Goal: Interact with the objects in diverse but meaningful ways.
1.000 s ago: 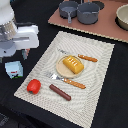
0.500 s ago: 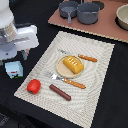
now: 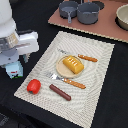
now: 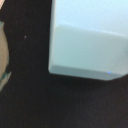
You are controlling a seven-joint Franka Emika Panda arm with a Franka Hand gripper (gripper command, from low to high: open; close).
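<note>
- Exterior view: the milk carton [image 3: 14, 70] stands on the dark table off the placemat's [image 3: 97, 62] left edge, under the arm. It looks light, rigid and smooth; gripping its flat sides seems best.
- The gripper [image 3: 13, 61] hangs right over it; its jaws are wide apart.
- Wrist view: the carton's [image 4: 90, 42] pale top takes up only the upper right of the frame; no fingers show.

Arm: the Franka's white body [image 3: 15, 42] stands over the milk carton [image 3: 14, 70] at the mat's edge on the exterior view's left, blocking the way in from above.
Mat middle: crowded by plate [image 3: 61, 70], bread piece [image 3: 72, 64], fork [image 3: 67, 80] and knife [image 3: 80, 56].
Near edge: tomato [image 3: 33, 86] and sausage [image 3: 60, 92] lie apart, with bare mat between.
Far shelf: two grey pots [image 3: 80, 11] stand side by side.
Wrist view: the carton's pale face [image 4: 90, 42] takes up only its upper right.
</note>
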